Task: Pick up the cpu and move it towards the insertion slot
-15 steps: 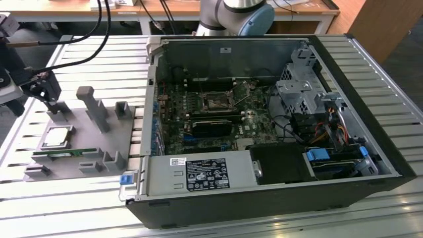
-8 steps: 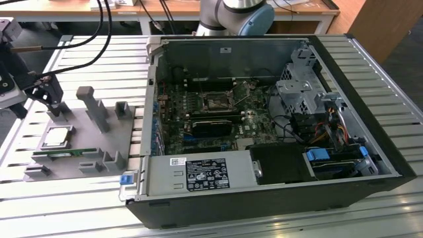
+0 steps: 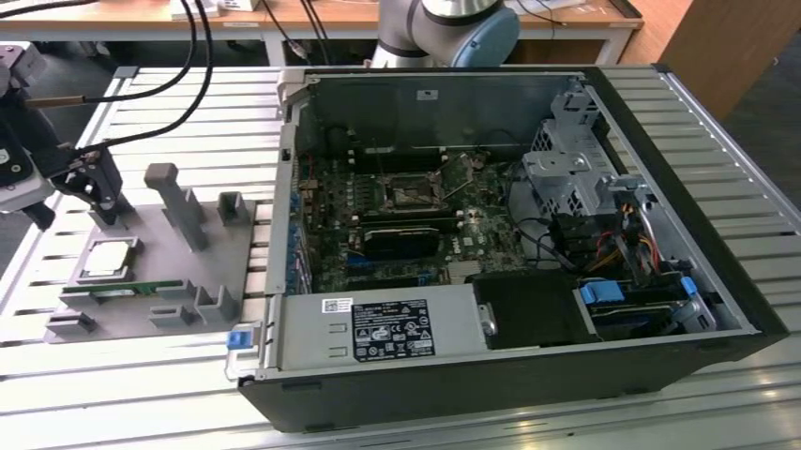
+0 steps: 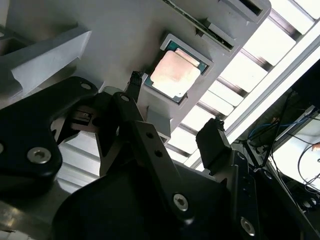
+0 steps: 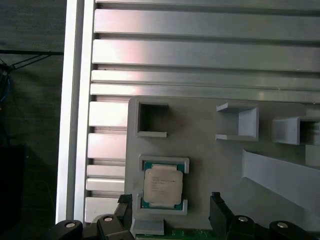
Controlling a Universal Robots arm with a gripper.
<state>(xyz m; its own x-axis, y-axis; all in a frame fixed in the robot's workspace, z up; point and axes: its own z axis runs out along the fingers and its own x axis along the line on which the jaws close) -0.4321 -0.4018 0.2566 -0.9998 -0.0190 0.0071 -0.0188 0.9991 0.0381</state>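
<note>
The cpu (image 3: 107, 260) is a small silvery square chip lying flat in a recess of the grey fixture plate (image 3: 188, 305), at the exterior view's left. Both wrist views show it too, as cpu (image 4: 176, 72) and cpu (image 5: 161, 186). My gripper (image 3: 75, 211) hangs just above the fixture beside the chip. It is open, with black fingertips (image 5: 216, 200) spread wider than the chip and nothing between them. From the second wrist view the gripper (image 4: 172, 115) stands a short way off the chip. The insertion slot (image 3: 411, 192) is a square metal-framed socket on the green motherboard inside the open computer case.
A thin green memory stick (image 3: 126, 289) lies on the fixture near the chip. Grey upright posts (image 3: 175, 202) rise from the plate. The black computer case (image 3: 701, 216) has tall walls, cables and a drive cage around the motherboard. The table is slatted aluminium (image 5: 200, 35).
</note>
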